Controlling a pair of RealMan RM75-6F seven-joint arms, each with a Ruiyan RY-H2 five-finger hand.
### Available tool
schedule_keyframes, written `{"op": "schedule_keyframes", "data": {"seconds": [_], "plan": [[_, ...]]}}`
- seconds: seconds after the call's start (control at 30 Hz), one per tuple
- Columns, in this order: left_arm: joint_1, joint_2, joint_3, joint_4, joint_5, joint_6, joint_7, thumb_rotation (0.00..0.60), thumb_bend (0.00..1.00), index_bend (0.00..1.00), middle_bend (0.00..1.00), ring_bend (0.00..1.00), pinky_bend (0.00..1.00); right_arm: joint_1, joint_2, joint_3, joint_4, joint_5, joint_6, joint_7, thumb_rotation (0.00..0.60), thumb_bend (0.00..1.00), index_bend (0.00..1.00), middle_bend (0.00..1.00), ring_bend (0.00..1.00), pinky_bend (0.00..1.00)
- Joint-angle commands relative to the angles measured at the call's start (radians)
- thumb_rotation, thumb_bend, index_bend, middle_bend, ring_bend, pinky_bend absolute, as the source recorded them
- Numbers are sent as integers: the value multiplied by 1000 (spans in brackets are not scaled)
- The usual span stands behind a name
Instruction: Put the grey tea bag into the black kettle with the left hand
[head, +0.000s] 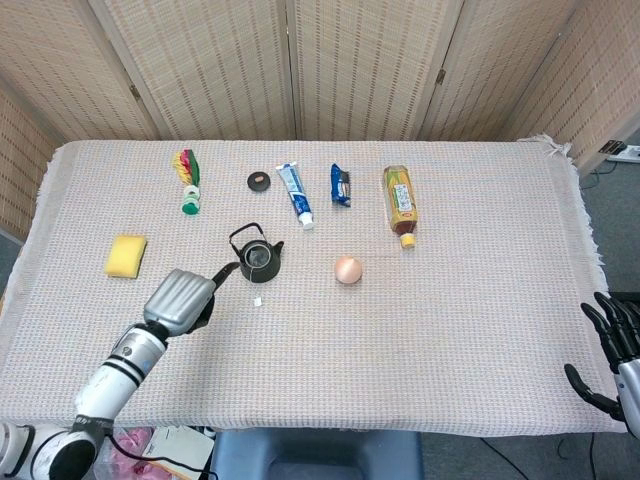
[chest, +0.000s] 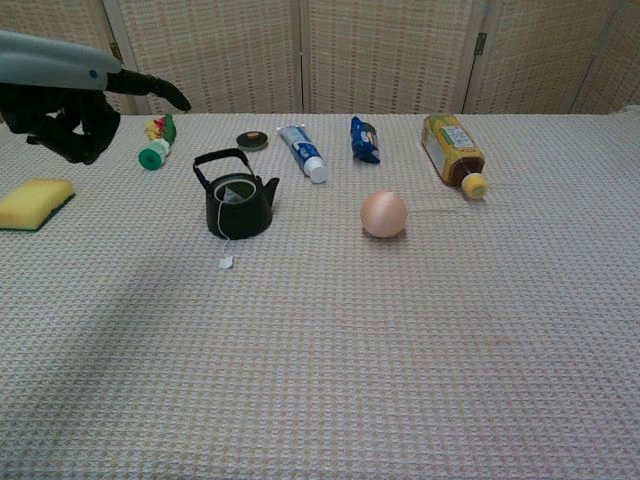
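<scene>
The black kettle (head: 256, 259) stands upright on the cloth, lid off, also seen as the kettle (chest: 238, 205) in the chest view. The grey tea bag (chest: 237, 191) lies inside its mouth. Its string runs over the rim down to a small white tag (chest: 226, 262) on the cloth in front. My left hand (head: 186, 295) is raised to the left of the kettle, apart from it and holding nothing; one finger (chest: 152, 87) points toward the kettle while the others curl loosely. My right hand (head: 614, 349) hangs off the table's right edge, fingers spread and empty.
The kettle's lid (head: 259, 181) lies behind it. A toothpaste tube (head: 296, 194), blue packet (head: 341, 185) and bottle (head: 400, 204) line the back. An egg (head: 347, 269) sits right of the kettle. A yellow sponge (head: 125, 255) and a colourful bottle (head: 188, 180) are at the left.
</scene>
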Motion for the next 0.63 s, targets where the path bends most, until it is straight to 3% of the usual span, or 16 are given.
{"op": "schedule_keyframes", "data": {"seconds": [0.03, 0.17, 0.37, 0.47, 0.63], "plan": [[378, 45, 162, 40, 413, 325, -74, 600, 300, 0, 151, 166, 434, 5, -2, 0, -4, 4, -10, -10, 600, 259, 0, 0, 0, 0], [574, -51, 162, 193, 484, 478, -74, 600, 272, 0, 45, 66, 337, 19, -6, 0, -15, 14, -48, -36, 600, 259, 0, 0, 0, 0], [751, -178, 85, 424, 434, 542, -165, 600, 256, 0, 0, 16, 279, 35, -12, -6, -31, 19, -90, -79, 600, 259, 0, 0, 0, 0], [809, -220, 49, 504, 445, 571, -197, 600, 249, 0, 0, 7, 269, 35, -20, 2, -35, 36, -94, -107, 600, 259, 0, 0, 0, 0], [836, -226, 19, 547, 462, 524, -196, 600, 224, 0, 0, 4, 266, 41, -30, 4, -41, 44, -109, -140, 600, 259, 0, 0, 0, 0]]}}
